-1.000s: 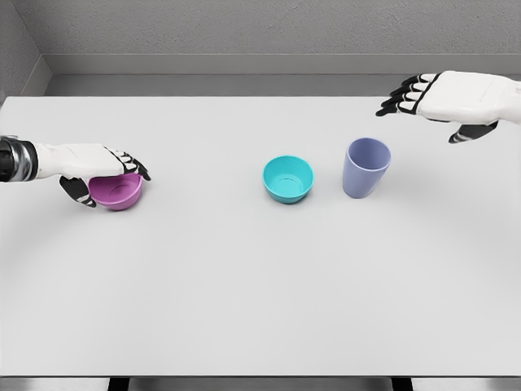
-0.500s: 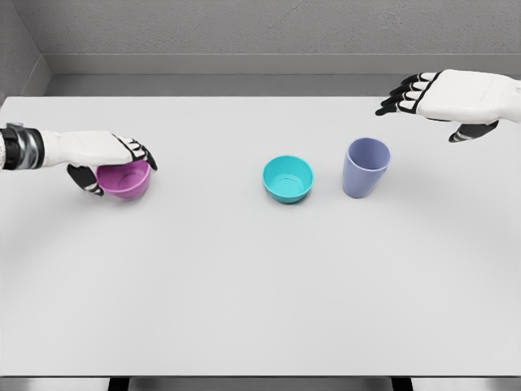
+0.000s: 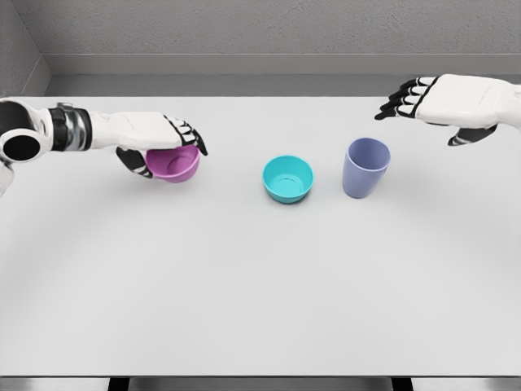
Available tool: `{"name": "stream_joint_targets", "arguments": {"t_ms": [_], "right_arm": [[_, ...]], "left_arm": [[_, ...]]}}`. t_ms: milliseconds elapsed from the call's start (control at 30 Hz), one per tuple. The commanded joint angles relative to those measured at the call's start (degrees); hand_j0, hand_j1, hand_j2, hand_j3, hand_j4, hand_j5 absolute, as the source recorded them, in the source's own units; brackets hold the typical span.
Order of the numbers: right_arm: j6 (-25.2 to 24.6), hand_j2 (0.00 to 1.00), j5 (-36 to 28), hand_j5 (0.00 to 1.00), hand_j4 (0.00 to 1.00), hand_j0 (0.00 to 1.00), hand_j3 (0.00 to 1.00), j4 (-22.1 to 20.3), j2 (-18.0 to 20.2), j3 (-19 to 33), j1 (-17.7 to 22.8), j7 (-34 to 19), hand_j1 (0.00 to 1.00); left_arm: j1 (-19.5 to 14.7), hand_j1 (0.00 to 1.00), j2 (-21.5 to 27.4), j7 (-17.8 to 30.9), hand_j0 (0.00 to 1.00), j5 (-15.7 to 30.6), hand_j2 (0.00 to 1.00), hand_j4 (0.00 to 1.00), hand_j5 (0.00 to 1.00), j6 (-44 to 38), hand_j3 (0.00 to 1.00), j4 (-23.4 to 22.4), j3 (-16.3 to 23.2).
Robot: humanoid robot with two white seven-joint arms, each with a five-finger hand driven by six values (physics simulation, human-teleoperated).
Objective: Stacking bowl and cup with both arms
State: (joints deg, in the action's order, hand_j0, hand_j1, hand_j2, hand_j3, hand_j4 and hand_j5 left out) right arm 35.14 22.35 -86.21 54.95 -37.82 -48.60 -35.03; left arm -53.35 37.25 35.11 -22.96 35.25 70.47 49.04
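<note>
A plain white table (image 3: 260, 285) is carrying everything. Your left hand (image 3: 159, 140) is clamping the pink bowl (image 3: 173, 164) by its rim, left of the teal bowl (image 3: 287, 178); it's likely light, rigid, slick. Your right hand (image 3: 440, 99) is hovering spread above the lavender cup (image 3: 365, 167).

Single head view, high and angled down over the white table (image 3: 260, 285), back wall at top

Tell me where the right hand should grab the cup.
Judging by its pose, around the side wall, about mid-height, coming from the right. The cup stands upright, open end up, taller than wide. The teal bowl sits close on its left, while the right hand hovers open up and to its right.
</note>
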Motion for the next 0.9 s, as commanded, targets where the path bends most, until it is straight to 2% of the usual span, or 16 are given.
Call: {"name": "stream_joint_targets", "arguments": {"t_ms": [0, 200, 567, 600, 667, 867], "right_arm": [[-0.14, 1.00, -0.20, 1.00, 1.00, 1.00, 1.00, -0.01, 0.07, 0.02, 0.00, 0.03, 1.00], [-0.14, 1.00, -0.20, 1.00, 1.00, 1.00, 1.00, -0.09, 0.07, 0.02, -0.09, 0.03, 1.00], [-0.14, 1.00, -0.20, 1.00, 1.00, 1.00, 1.00, -0.09, 0.07, -0.07, -0.09, 0.03, 1.00], [-0.14, 1.00, -0.20, 1.00, 1.00, 1.00, 1.00, -0.09, 0.07, -0.07, -0.09, 0.03, 1.00], [-0.14, 1.00, -0.20, 1.00, 1.00, 1.00, 1.00, -0.09, 0.07, -0.07, -0.09, 0.03, 1.00], [-0.14, 1.00, -0.12, 1.00, 1.00, 1.00, 1.00, -0.09, 0.07, -0.15, 0.00, 0.03, 1.00]], "left_arm": [[-0.08, 0.60, -2.18, -0.11, 0.60, 0.46, 0.60, 0.60, 0.60, -0.25, 0.60, 0.81, -0.08], [-2.90, 0.60, -6.49, -0.11, 0.60, 0.46, 0.60, 0.60, 0.60, -0.25, 0.60, 0.81, 0.71], [-5.53, 0.60, -14.48, -0.11, 0.60, 0.19, 0.60, 0.60, 0.60, -0.25, 0.60, 0.46, 0.89], [-5.80, 0.60, -15.71, -0.11, 0.60, -0.07, 0.60, 0.60, 0.60, -0.25, 0.60, 0.37, 0.97], [-7.64, 0.60, -16.59, -0.11, 0.60, -0.60, 0.60, 0.60, 0.60, -0.25, 0.60, 0.46, 4.40], [-8.08, 0.60, -20.29, -0.11, 0.60, -4.02, 0.60, 0.60, 0.60, -0.25, 0.60, -2.79, 4.58]]}}
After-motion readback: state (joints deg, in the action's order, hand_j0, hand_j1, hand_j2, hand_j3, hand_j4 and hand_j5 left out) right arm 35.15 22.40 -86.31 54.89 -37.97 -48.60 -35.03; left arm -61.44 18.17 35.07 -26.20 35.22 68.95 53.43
